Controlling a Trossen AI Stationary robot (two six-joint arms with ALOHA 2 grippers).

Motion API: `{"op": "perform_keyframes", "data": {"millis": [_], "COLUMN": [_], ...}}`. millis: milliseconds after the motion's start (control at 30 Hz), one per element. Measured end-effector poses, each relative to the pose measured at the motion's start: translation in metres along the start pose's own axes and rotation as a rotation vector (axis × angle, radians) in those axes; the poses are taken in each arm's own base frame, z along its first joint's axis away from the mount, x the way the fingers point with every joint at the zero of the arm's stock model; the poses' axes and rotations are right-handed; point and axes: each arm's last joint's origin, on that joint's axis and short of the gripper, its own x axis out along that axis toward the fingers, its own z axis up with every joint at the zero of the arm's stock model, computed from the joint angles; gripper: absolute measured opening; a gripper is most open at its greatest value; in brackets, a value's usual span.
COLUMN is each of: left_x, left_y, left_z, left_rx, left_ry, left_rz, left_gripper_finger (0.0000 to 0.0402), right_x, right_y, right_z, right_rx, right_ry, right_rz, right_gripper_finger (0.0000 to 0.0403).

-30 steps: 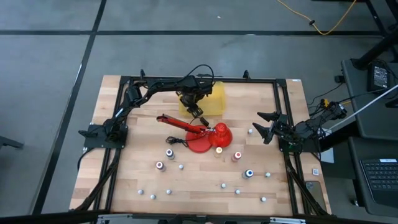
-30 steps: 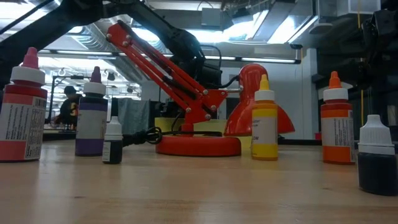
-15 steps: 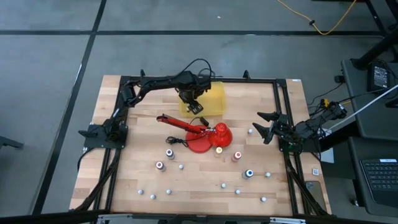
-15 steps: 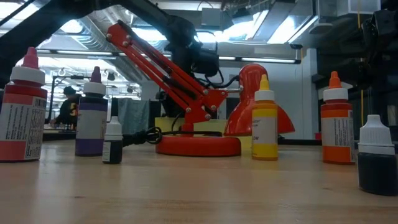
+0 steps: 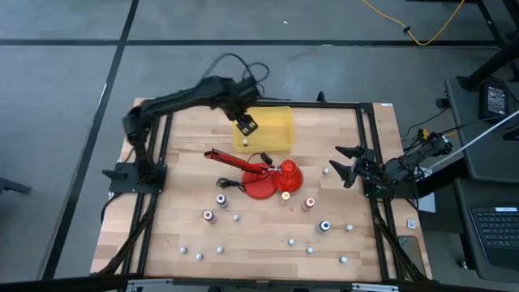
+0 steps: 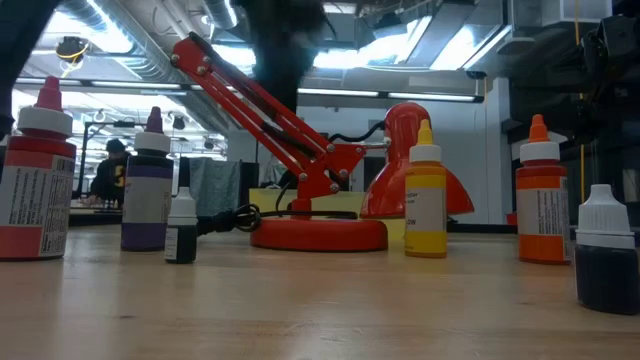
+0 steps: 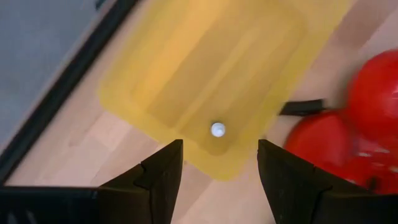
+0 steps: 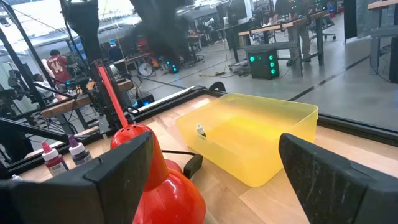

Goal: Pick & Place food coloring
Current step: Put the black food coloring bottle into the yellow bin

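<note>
My left gripper (image 5: 246, 125) hangs open and empty, high above the yellow bin (image 5: 272, 130); its fingers (image 7: 219, 147) frame the bin's near corner. A tiny white-capped bottle (image 7: 217, 129) stands on the bin's floor (image 8: 200, 130). Food coloring bottles stand upright on the table: purple (image 5: 221, 199), dark red (image 5: 208, 216), yellow (image 5: 285, 195), orange-red (image 5: 309, 203) and blue (image 5: 325, 226). In the low view they show as dark red (image 6: 35, 175), purple (image 6: 148, 195), yellow (image 6: 426, 200) and orange (image 6: 542, 205). My right gripper (image 5: 345, 165) waits open at the table's right edge.
A red cone-shaped lamp with a long jointed handle (image 5: 263, 173) stands mid-table, just in front of the bin, with a black cord (image 5: 231, 185) beside it. Several small white-capped bottles (image 5: 289, 241) are scattered over the near half of the table. Black rails (image 5: 369, 138) border the board.
My left gripper has risen steeply out of the yellow bin and drawn back toward the table's far left, tipping less steeply downward. The tiny white-capped bottle stays on the bin's floor.
</note>
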Motion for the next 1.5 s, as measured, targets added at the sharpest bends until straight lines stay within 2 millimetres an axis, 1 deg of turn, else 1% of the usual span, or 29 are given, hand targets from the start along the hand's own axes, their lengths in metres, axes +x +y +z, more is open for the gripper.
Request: {"op": "perform_keyframes", "data": {"millis": [133, 267, 367, 533, 733, 900, 1067, 1267, 1367, 1500], "left_x": [-0.055, -0.102, -0.125, -0.153, -0.169, -0.176, -0.182, -0.190, -0.193, -0.191], "left_y": [0.002, -0.002, -0.007, -0.025, -0.059, -0.082, -0.102, -0.125, -0.134, -0.146], "left_z": [-0.019, -0.045, -0.065, -0.095, -0.124, -0.144, -0.165, -0.196, -0.212, -0.238], "left_rx": [0.005, 0.021, 0.040, 0.079, 0.107, 0.101, 0.087, 0.096, 0.105, 0.125], "left_ry": [-0.106, -0.193, -0.214, -0.232, -0.229, -0.206, -0.165, -0.090, -0.043, 0.049], "left_rz": [-0.027, -0.080, -0.111, -0.193, -0.275, -0.332, -0.390, -0.452, -0.464, -0.414], "left_gripper_finger": [0.0198, 0.0198, 0.0197, 0.0196, 0.0196, 0.0196, 0.0196, 0.0196, 0.0196, 0.0196], "right_x": [0.000, 0.000, 0.000, 0.000, 0.000, 0.000, 0.000, 0.000, 0.000, 0.000], "right_y": [0.000, 0.000, 0.000, 0.000, 0.000, 0.000, 0.000, 0.000, 0.000, 0.000], "right_z": [0.000, 0.000, 0.000, 0.000, 0.000, 0.000, 0.000, 0.000, 0.000, 0.000], "right_rx": [0.000, 0.000, 0.000, -0.001, 0.000, 0.000, 0.000, 0.000, 0.000, 0.000], "right_ry": [0.000, 0.000, 0.000, 0.000, 0.000, 0.000, 0.000, 0.000, 0.000, 0.000], "right_rz": [0.000, 0.001, 0.001, 0.000, 0.000, 0.001, 0.000, 0.000, 0.000, 0.000], "right_gripper_finger": [0.0347, 0.0347, 0.0347, 0.0347, 0.0347, 0.0347, 0.0347, 0.0347, 0.0347, 0.0347]}}
